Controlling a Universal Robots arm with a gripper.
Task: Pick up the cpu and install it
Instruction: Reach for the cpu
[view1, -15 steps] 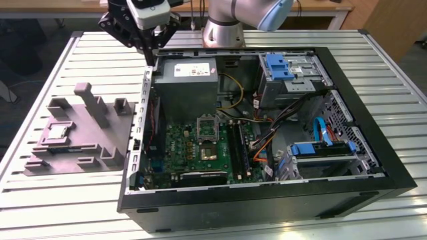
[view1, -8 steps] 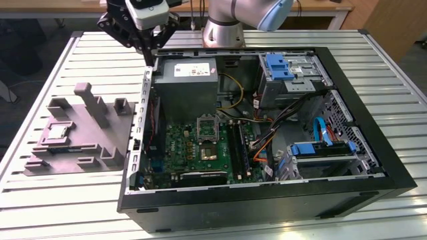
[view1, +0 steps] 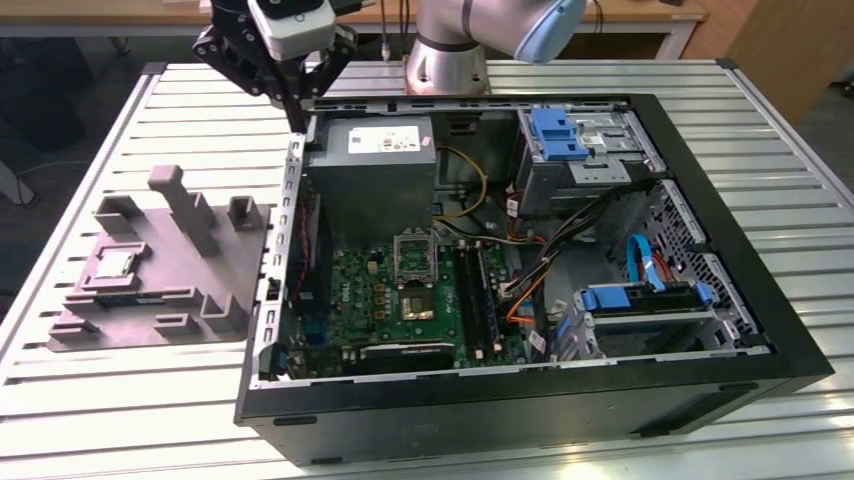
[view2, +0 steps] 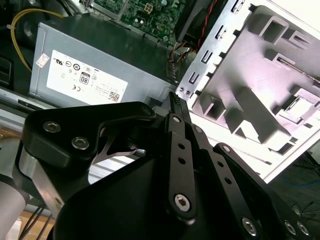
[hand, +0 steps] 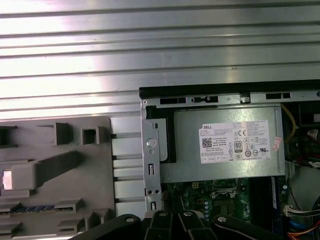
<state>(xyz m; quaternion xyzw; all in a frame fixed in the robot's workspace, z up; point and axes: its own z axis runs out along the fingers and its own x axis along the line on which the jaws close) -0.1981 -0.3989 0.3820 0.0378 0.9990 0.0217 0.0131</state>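
Cpu (view1: 114, 263) lies flat on the grey tray (view1: 160, 330); I judge it light, stiff and fragile, best taken by opposite edges. Gripper (view1: 299, 110) hangs over the computer case (view1: 534, 410) rim, jaws clenched on nothing.

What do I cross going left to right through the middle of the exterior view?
cpu → green motherboard → lower blue drive caddy
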